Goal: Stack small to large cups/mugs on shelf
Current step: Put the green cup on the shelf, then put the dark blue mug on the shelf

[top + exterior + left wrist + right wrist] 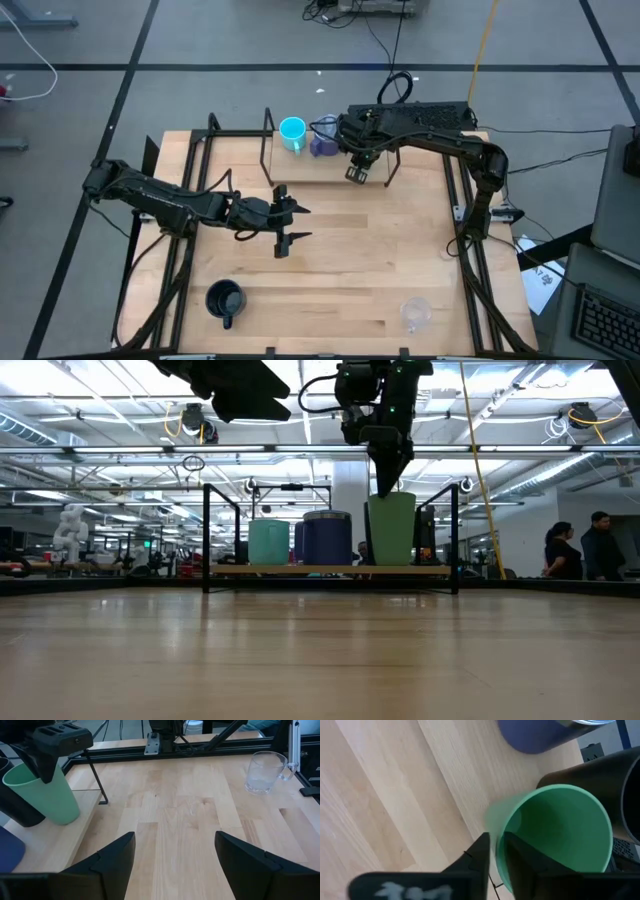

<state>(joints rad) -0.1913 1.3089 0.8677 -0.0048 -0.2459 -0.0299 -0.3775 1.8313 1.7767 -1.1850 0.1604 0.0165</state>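
Green plastic cup (pixel 555 835) upright on low light-wood shelf (pixel 300 168), right of blue-purple mug (pixel 326 538) and cyan mug (pixel 292 130). Right gripper (pixel 496 851) clenched on its rim. Left gripper (pixel 175 857) released, mid-table.

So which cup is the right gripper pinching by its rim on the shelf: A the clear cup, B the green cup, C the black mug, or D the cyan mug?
B: the right gripper has one finger inside and one outside the rim of the green cup on the shelf.
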